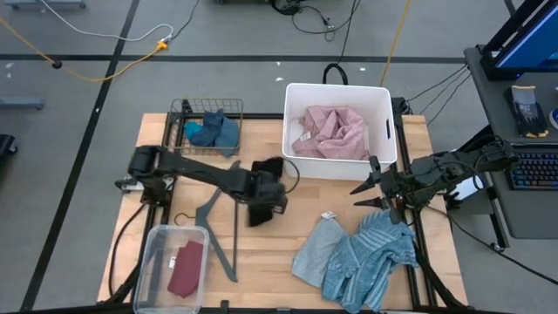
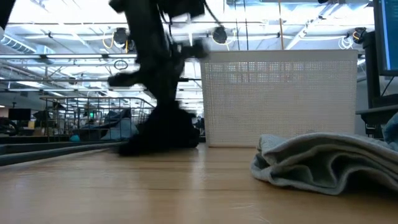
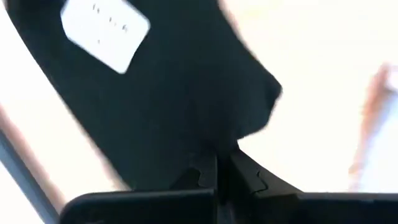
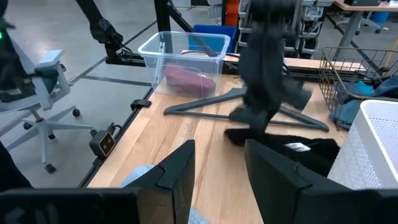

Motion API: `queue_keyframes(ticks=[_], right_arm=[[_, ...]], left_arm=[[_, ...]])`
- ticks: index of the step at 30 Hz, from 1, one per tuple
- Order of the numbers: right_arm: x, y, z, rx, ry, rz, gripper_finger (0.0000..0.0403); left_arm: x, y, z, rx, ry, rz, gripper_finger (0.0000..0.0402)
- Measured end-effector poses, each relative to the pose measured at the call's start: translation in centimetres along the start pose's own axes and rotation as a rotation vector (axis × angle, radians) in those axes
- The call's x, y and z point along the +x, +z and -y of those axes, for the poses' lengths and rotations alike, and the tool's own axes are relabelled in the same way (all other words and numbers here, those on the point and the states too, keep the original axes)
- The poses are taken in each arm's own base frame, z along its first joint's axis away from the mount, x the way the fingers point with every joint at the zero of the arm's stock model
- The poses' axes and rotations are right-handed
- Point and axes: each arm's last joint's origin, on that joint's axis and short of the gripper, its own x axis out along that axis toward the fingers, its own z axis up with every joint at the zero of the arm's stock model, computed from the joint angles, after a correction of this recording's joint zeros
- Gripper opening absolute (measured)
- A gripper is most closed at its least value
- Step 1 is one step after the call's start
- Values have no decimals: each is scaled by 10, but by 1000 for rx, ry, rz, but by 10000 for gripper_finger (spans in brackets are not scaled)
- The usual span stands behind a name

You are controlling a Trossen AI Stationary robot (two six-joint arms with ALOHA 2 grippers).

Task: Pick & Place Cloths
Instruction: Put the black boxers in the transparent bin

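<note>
Near the table's middle, just left of the white bin (image 1: 340, 92), I have the left gripper (image 1: 264, 202) down on the black cloth (image 1: 266, 187). Its fingers (image 3: 245, 177) are pressed fully together, and my left wrist view shows black fabric with a white label pinched between them; the low view shows the cloth's bottom bunched on the wood.

Inside the white bin lies the pink cloth (image 1: 331, 133). At the far left, the wire basket (image 1: 187, 109) holds the teal cloth (image 1: 216, 131). At the near left corner, the clear plastic tub (image 1: 157, 249) holds the maroon cloth (image 1: 185, 267). Between that tub and the left gripper, the grey hanger (image 1: 218, 231) lies flat on the table (image 1: 270, 253).

On the near right, the pale grey-blue cloth (image 1: 316, 253) lies touching the blue striped cloth (image 1: 370, 257), which spreads to the table's right edge.

My right gripper (image 1: 368, 194) hangs over the table's right side, between the bin and the striped cloth, fingers (image 4: 177, 168) partly apart and holding nothing.
</note>
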Motion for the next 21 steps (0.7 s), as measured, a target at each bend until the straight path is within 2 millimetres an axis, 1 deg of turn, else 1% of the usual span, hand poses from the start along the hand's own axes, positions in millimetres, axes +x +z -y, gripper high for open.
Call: queue_keyframes(ticks=[3, 7, 12, 17, 21], right_arm=[[0, 0, 0, 0, 0, 0, 132], [0, 0, 0, 0, 0, 0, 132], [0, 0, 0, 0, 0, 0, 132], [0, 0, 0, 0, 0, 0, 132], [0, 0, 0, 0, 0, 0, 132]], left_arm=[[-31, -2, -1, -10, -59, 71, 3], [-81, -8, -5, -33, -182, 184, 2], [-135, -20, -15, -57, -332, 344, 1], [-180, -33, -22, -64, -513, 488, 1], [-212, -43, -22, -51, -685, 603, 0]])
